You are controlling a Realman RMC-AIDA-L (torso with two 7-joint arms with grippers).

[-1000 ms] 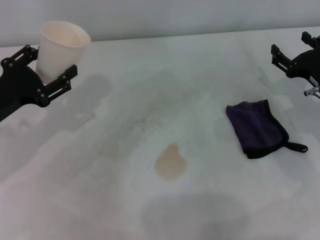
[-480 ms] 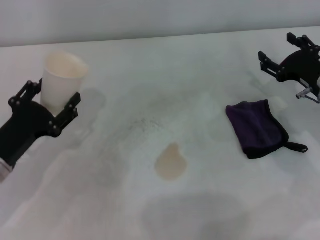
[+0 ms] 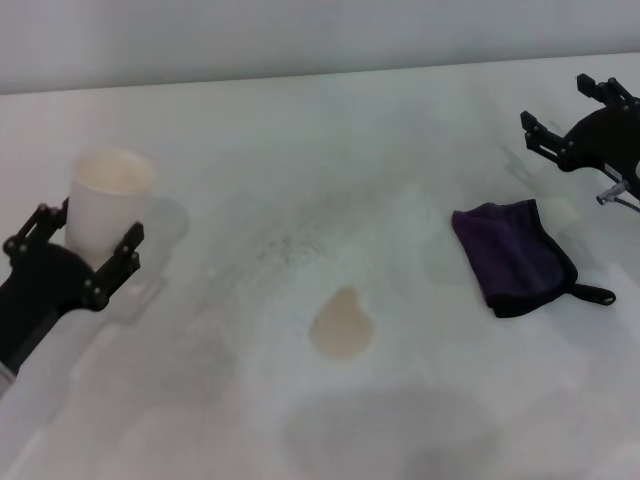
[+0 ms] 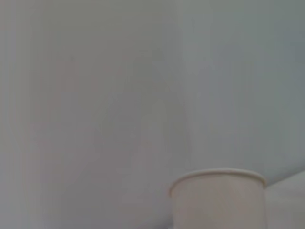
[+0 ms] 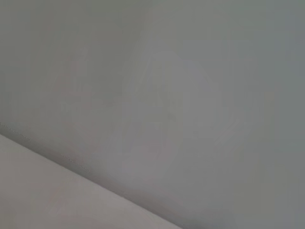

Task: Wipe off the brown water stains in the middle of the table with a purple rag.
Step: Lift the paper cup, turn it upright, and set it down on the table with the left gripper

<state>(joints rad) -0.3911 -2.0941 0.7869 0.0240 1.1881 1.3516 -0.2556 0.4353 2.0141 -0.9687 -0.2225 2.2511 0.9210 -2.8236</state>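
Note:
The brown water stain point(image 3: 341, 325), a small tan puddle with a pointed lobe, lies in the middle of the white table point(image 3: 300, 150). The purple rag point(image 3: 515, 255) lies folded to its right, with its black loop pointing right. My right gripper point(image 3: 558, 103) is open and empty, behind the rag and a little to its right. My left gripper point(image 3: 85, 235) is at the left, shut on a white paper cup point(image 3: 105, 195) held upright, low over the table. The cup's rim also shows in the left wrist view point(image 4: 218, 198).
The grey wall runs along the table's far edge. Faint grey smudges and shadows mark the tabletop around the stain. The right wrist view shows only wall and a strip of table point(image 5: 47, 200).
My left gripper has brought the cup down and toward the front left. My right gripper moved left toward the rag, then shifted slightly right. Rag and stain have not moved.

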